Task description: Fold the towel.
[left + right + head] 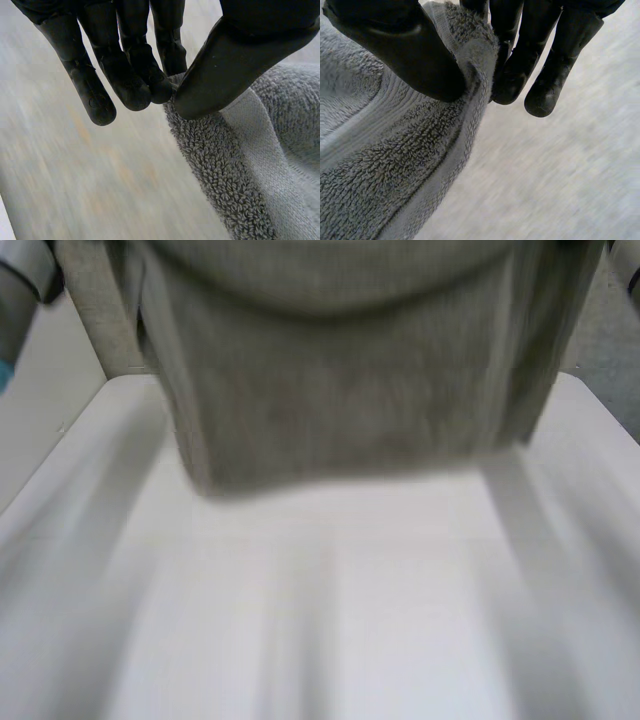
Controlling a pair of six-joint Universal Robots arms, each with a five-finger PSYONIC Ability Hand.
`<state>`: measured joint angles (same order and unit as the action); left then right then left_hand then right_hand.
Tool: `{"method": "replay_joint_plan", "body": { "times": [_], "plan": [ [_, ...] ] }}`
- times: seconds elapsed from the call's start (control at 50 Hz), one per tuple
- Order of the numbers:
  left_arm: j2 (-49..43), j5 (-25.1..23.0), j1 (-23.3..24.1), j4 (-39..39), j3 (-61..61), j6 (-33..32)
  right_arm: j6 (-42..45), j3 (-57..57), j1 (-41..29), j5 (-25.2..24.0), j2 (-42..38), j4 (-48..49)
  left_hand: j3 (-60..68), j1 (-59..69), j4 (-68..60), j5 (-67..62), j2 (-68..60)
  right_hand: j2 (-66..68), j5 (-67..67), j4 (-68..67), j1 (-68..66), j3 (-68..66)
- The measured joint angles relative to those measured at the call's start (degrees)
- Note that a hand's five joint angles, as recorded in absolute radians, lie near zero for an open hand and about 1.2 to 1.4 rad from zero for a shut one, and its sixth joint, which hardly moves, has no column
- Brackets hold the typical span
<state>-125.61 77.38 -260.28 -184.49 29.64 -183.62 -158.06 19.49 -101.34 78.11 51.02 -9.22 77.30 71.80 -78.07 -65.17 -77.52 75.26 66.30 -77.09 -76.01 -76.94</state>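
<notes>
Grey towel (350, 380) hangs spread wide in head view, from 12 o'clock down to about centre. Its lower edge runs straight across above the white worktop (330, 620); can't tell if that edge touches the worktop. Bare worktop runs from 3 through 6 to 9 o'clock. Bit of the left arm (18, 290) sits at 10 o'clock, beside the towel's side edge.

Left wrist view: left robot hand (125, 80) is grasping the towel. The thumb (235, 65) presses toward the fingertips (160, 87) with a towel corner pinched between them. The outermost finger hangs clear of the cloth. The towel drops away under the thumb, a flat woven band next to looped pile.

Right wrist view: right robot hand (530, 60) is grasping the towel too. The towel's edge curls over the thumb (405, 55) and is clamped against the fingers. Corner or plain edge, can't tell. The rest of the cloth falls away below the thumb.
</notes>
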Motion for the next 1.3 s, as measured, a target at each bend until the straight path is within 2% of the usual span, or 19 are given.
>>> {"method": "replay_joint_plan", "body": {
  "times": [0.12, 0.22, 0.3, 0.4, 0.5, 0.6, 0.74, 0.84, 1.0, 1.1, 1.2, 1.3],
  "plan": [
    [3.2, 1.1, 0.8, -5.2, -3.9, 4.4, -7.3, -7.6, 0.1, 0.8, 0.7, 2.1, 0.0, 0.0, 0.0, 0.0, 0.0, 0.0, 0.0, 0.0, 0.0, 0.0],
    [5.0, 0.7, 0.9, -6.0, -1.3, 7.2, -8.7, -7.4, 0.4, -0.5, 1.2, -2.8, 0.0, 0.0, 0.0, -0.3, 0.0, 0.0, 0.0, 0.0, -0.1, 0.0],
    [5.5, -0.8, 0.4, -5.1, 5.9, 8.1, -4.9, -2.1, 0.6, -3.5, 1.1, -9.3, 0.0, 0.0, 0.0, -0.3, 0.0, 0.0, 0.0, 0.0, -0.1, 0.0],
    [6.1, -7.0, -1.5, -4.2, 20.8, 7.8, 4.9, 11.1, 1.2, -9.0, 1.2, -15.3, 0.0, 0.0, 0.0, -0.3, 0.0, 0.0, 0.0, 0.0, -0.1, 0.0],
    [6.2, -15.4, -4.2, -5.7, 37.0, 5.4, 14.0, 27.4, 2.9, -13.0, 1.8, -15.3, 0.0, 0.0, 0.0, -0.3, 0.0, 0.0, 0.0, 0.0, -0.1, 0.0],
    [5.9, -21.6, -6.0, -8.3, 51.4, -2.7, 18.2, 41.8, 4.8, -14.5, 3.0, -9.7, 0.0, 0.1, 0.0, -0.3, 0.0, 0.0, 0.0, 0.0, -0.1, 0.0],
    [7.2, -23.7, -7.1, -8.8, 62.0, -16.0, 18.9, 55.3, 7.4, -14.8, 8.7, -1.9, 0.0, 0.2, 0.0, -0.3, -0.1, 0.0, 0.0, 0.0, -0.1, 0.0],
    [12.1, -23.8, -8.3, -6.0, 64.9, -20.0, 18.2, 60.4, 9.8, -15.5, 15.0, -0.6, 0.0, 0.2, 0.0, -0.3, -0.1, 0.0, 0.0, 0.0, -0.1, 0.0],
    [23.5, -27.2, -12.0, -0.3, 69.4, -20.8, 17.7, 67.6, 14.6, -18.7, 27.1, -3.4, 0.0, 0.2, 0.0, -0.3, -0.1, 0.0, 0.0, 0.0, -0.1, 0.0],
    [33.8, -34.2, -16.7, 3.4, 74.0, -20.0, 17.8, 71.0, 19.7, -24.6, 35.0, -8.6, 0.0, 0.2, 0.0, -0.3, -0.1, 0.0, 0.0, 0.0, -0.1, 0.0],
    [38.5, -39.7, -19.8, 4.6, 75.7, -17.6, 17.8, 71.4, 23.5, -30.8, 37.5, -13.2, 0.0, 0.2, 0.0, -0.3, -0.1, 0.0, 0.0, 0.0, -0.1, 0.0],
    [37.7, -41.4, -20.3, 3.6, 75.0, -14.1, 17.0, 70.5, 24.5, -33.8, 36.2, -13.9, 0.0, 0.2, 0.0, -0.3, -0.1, 0.0, 0.0, 0.0, -0.1, 0.0]
  ]
}}
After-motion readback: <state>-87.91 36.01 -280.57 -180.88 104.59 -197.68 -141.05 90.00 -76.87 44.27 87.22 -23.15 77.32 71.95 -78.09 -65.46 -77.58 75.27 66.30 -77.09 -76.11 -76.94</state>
